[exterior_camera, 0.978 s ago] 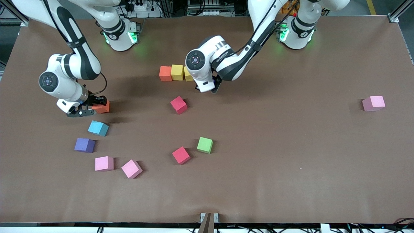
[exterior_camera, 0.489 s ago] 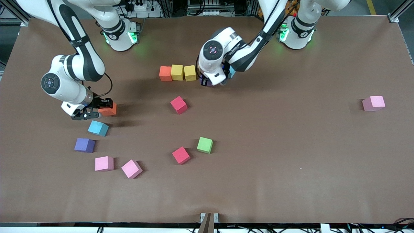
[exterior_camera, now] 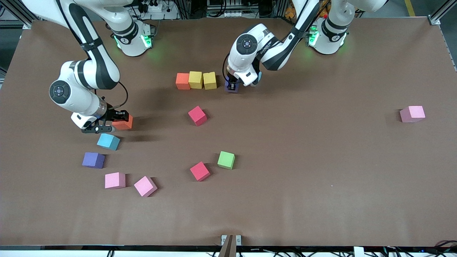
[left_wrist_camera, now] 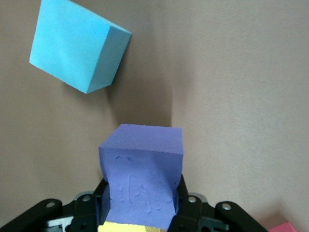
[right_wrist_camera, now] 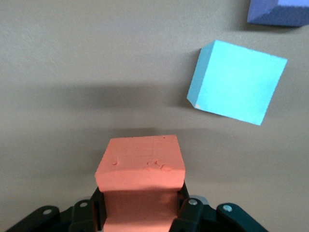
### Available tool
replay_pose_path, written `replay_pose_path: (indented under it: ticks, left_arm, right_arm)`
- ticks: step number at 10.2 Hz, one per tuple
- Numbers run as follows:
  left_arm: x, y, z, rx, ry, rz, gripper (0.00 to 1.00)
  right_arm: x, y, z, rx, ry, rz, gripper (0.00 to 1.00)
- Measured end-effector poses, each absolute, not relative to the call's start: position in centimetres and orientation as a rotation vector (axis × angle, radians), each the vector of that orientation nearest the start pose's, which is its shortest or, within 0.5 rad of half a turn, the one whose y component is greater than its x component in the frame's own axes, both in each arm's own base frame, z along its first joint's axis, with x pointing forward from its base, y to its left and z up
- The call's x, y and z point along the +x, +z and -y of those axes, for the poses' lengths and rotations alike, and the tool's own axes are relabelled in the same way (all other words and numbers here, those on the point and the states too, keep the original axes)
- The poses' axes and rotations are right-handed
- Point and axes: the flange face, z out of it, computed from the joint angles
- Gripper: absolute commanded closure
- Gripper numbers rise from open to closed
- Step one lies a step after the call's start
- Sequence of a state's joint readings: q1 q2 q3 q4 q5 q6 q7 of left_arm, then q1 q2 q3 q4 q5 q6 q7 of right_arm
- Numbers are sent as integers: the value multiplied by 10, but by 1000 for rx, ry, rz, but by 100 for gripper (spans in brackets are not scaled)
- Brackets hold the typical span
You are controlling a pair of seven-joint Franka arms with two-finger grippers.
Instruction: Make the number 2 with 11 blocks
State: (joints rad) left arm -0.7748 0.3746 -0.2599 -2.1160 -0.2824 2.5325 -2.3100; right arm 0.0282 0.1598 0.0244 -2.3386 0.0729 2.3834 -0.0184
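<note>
Two hands are each clamped on a block. The left hand (exterior_camera: 232, 86) grips a purple block (left_wrist_camera: 141, 179), its fingers (left_wrist_camera: 185, 205) pressed against both side faces; it is just beside the yellow end of the row, toward the left arm's end of the counter (exterior_camera: 321, 178). One second ago this hand was lower in the front view, covering part of that end block; the whole row is now exposed. Whether the purple block touches the counter cannot be told.

The right hand (exterior_camera: 107, 125) is clamped on an orange block (exterior_camera: 123, 123), over the counter near the light blue block (exterior_camera: 108, 141). It has shifted slightly toward the middle since the earlier frame.

Row status: one orange block (exterior_camera: 182, 81) and two yellow blocks (exterior_camera: 195, 79) (exterior_camera: 210, 80), touching, form the only assembled part of the number 2.

Loose blocks, unmoved: a second purple block (exterior_camera: 93, 160), two pink blocks (exterior_camera: 115, 180) (exterior_camera: 145, 186), two red blocks (exterior_camera: 197, 115) (exterior_camera: 200, 171), a green block (exterior_camera: 226, 160), and a pale pink block (exterior_camera: 412, 114) well apart toward the left arm's end.
</note>
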Motion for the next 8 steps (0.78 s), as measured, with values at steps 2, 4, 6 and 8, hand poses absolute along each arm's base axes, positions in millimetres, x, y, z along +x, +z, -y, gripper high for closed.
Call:
replay_pose_path:
  ticks: [2, 4, 6, 8]
  left_arm:
    - [299, 240, 498, -2206, 448, 2221, 100]
    - [291, 233, 501, -2189, 467, 2234, 100]
    - [276, 224, 507, -2193, 468, 2228, 100]
    - [266, 220, 512, -2200, 468, 2220, 100]
  right_arm:
    - [508, 263, -39, -3090, 159, -7, 100]
    - [512, 268, -53, -3092, 146, -24, 100]
    - [513, 271, -69, -3094, 140, -60, 100]
    - [515, 274, -73, -3094, 132, -81, 100]
